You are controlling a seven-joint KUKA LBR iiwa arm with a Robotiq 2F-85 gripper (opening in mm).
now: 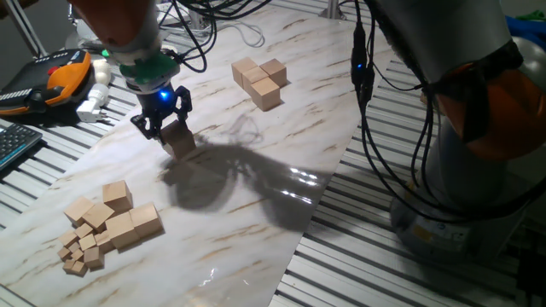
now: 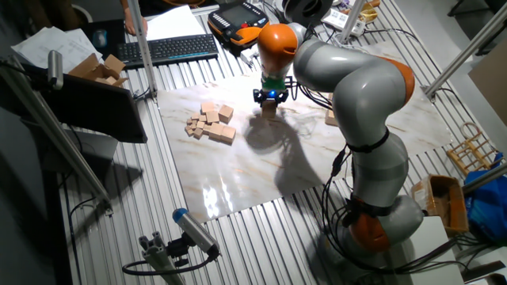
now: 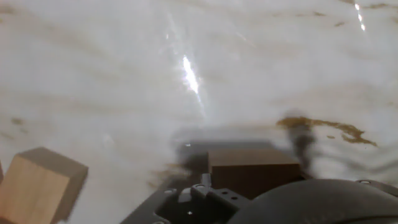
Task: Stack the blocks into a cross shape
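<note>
My gripper [image 1: 162, 118] is shut on a tan wooden block [image 1: 179, 141], which hangs tilted just over the marble board's left part, above its own shadow. From the other fixed view the gripper [image 2: 270, 96] holds that block [image 2: 269, 110] under the orange wrist. In the hand view the held block [image 3: 254, 167] looks dark between the fingers. Another block [image 3: 37, 185] lies on the board at the lower left. A flat cluster of blocks [image 1: 260, 79] sits at the far side of the board. More blocks [image 1: 128, 223] lie in a loose pile at the near left.
Tiny wooden cubes [image 1: 78, 254] lie beside the near pile. The marble board [image 1: 256, 196] rests on a slatted metal table. An orange-black handheld device [image 1: 51, 78], a white plug [image 1: 95, 95], a keyboard [image 1: 13, 145] and cables lie off the board's left. The arm's base [image 1: 469, 170] stands right.
</note>
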